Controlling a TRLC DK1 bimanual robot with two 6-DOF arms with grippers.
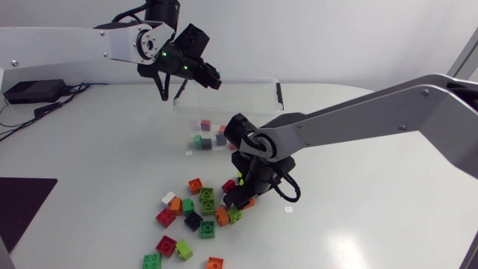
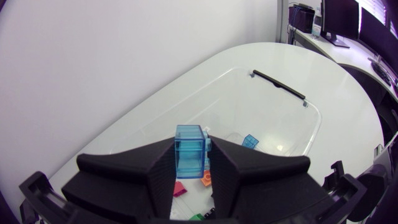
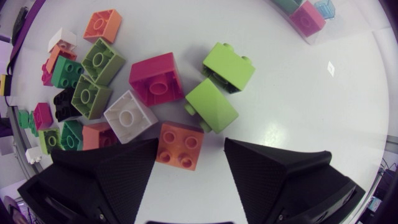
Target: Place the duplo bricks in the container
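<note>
My left gripper (image 2: 191, 171) is shut on a translucent blue brick (image 2: 189, 152) and hangs over the near end of the clear container (image 2: 314, 115). In the head view it (image 1: 170, 90) is above the container's (image 1: 254, 84) left end. My right gripper (image 3: 186, 180) is open, low over the loose pile, with an orange brick (image 3: 180, 144) between its fingers; the brick is against one finger (image 3: 106, 174) with a gap to the other. In the head view this gripper (image 1: 237, 199) is at the pile's right edge.
Just ahead of the right gripper lie two lime bricks (image 3: 210, 104), a magenta one (image 3: 155, 78) and a white one (image 3: 129, 116). Several more bricks (image 1: 190, 213) are spread over the table's front. A few bricks (image 1: 209, 138) lie inside the container.
</note>
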